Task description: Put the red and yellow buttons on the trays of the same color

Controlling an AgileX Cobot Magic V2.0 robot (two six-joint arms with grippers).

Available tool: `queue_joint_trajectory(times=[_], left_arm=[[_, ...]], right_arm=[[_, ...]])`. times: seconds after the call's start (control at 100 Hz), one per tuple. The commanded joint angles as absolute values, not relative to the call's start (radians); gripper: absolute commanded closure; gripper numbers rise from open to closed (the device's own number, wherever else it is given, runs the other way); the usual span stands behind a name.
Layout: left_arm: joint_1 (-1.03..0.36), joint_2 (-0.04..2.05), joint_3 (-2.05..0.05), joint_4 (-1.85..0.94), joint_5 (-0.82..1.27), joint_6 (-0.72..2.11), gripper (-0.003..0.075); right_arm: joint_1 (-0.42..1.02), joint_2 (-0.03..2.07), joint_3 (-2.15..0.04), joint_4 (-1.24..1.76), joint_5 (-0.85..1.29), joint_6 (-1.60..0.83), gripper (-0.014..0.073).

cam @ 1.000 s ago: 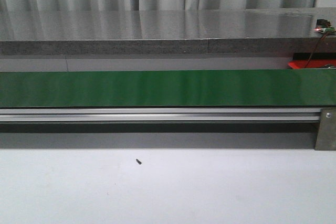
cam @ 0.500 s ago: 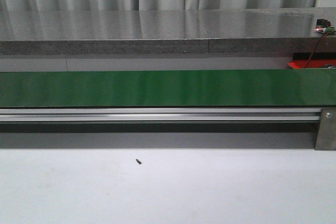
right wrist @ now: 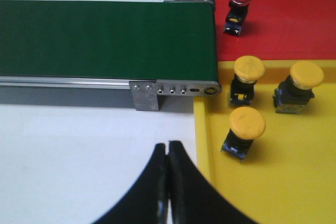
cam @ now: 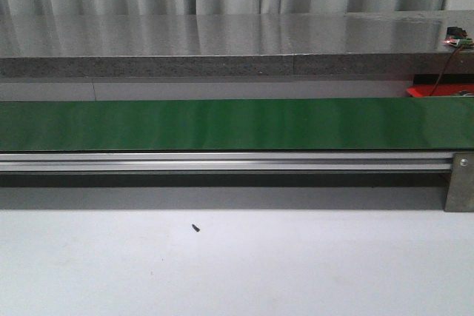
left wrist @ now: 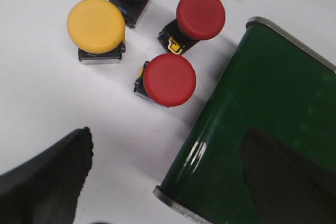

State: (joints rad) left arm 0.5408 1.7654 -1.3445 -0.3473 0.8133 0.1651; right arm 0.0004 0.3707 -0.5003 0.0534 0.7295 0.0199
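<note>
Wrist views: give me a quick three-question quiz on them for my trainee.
1. True or false: the right gripper is shut and empty.
2. How many yellow buttons stand on the yellow tray?
3. Beside the conveyor belt, the unsorted buttons are: A) three red, one yellow B) two red, two yellow C) four yellow

Key:
1. True; the fingers meet with nothing between.
2. Three; the red tray holds one red button.
3. A; the lone yellow button stands among the reds.

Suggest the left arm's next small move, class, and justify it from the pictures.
Probably lower the open left gripper over the nearest red button. It stands upright on the table beside the belt's end, apart from the others, and nothing is held.
</note>
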Motion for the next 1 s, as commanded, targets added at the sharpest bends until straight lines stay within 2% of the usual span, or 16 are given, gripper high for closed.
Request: queue_joint_trajectory(times=[0.0,0.25,0.68,0.85,0.99], left_arm=[[0.539,1.784,-1.425,-0.370,0.832,0.145,0.0173],[0.530,1.907,-1.541,-0.369,0.878,0.131,0.0173],[0.522,2.007,-1.601,-0.369,0.865,0.112,0.0177],[0.522,2.014,-1.601,-0.369,0.852,0.112,0.0295],[0.522,2.014,-1.601,-0.370,0.846,0.112,0.0456]], right_arm=[[0.003,0.375,-0.524,0.049,0.665,0.012,0.0662],[0.003,0.375,-0.524,0.049,0.665,0.012,0.0662],[0.003,0.375,-0.524,0.049,0.665,0.012,0.0662],[0.003,0.375,-0.524,0.049,0.665,0.012,0.0662],[0.003,0.375,-0.524,0.049,0.665,0.012,0.0662]])
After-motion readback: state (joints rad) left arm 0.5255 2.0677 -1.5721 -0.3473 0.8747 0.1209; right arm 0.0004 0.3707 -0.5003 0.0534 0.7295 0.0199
